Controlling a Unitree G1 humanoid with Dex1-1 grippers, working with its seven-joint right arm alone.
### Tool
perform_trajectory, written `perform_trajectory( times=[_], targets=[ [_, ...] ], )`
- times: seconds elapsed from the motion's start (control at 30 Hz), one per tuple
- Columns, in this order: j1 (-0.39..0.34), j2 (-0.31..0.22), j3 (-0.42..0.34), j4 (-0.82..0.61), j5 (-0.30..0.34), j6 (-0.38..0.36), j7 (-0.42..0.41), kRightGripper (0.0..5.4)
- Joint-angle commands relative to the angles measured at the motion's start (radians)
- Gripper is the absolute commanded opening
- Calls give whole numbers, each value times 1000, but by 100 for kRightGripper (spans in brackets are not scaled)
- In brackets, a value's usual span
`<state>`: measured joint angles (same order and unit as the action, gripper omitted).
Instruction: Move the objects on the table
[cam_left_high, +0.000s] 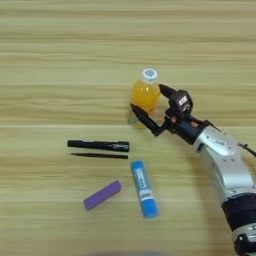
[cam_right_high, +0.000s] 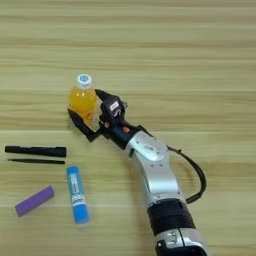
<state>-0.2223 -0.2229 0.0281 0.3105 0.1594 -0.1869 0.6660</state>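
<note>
Orange juice bottle (cam_left_high: 145, 94) upright near centre of table (cam_left_high: 60, 45), white cap at 12 o'clock end. Right gripper (cam_left_high: 147, 99) enters from 4 o'clock, black fingers (cam_left_high: 145, 119) spread either side of bottle body. Black marker (cam_left_high: 98, 145) at 8 o'clock of bottle, lying horizontal; thin black stick (cam_left_high: 99, 156) just beside it, parallel, on 6 o'clock side. Blue glue stick (cam_left_high: 144, 188) at 6 o'clock of bottle. Purple bar (cam_left_high: 102, 195) at 9 o'clock of glue stick, tilted.

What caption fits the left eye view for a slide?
Right gripper open around the upright orange juice bottle; marker and glue stick lie nearby.
</note>
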Motion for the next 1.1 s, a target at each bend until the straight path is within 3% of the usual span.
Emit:
perform_trajectory(
  times=[0.03,0.33,0.57,0.87,1.1],
  targets=[
    [-46,-13,-11,-60,17,2,-6,417],
    [-46,-12,-12,-65,10,-10,-6,308],
    [-50,-37,-48,-105,53,-10,18,304],
    [-104,-65,-126,-4,87,-12,30,302],
    [-110,-143,-197,122,119,-43,110,302]
  ],
)
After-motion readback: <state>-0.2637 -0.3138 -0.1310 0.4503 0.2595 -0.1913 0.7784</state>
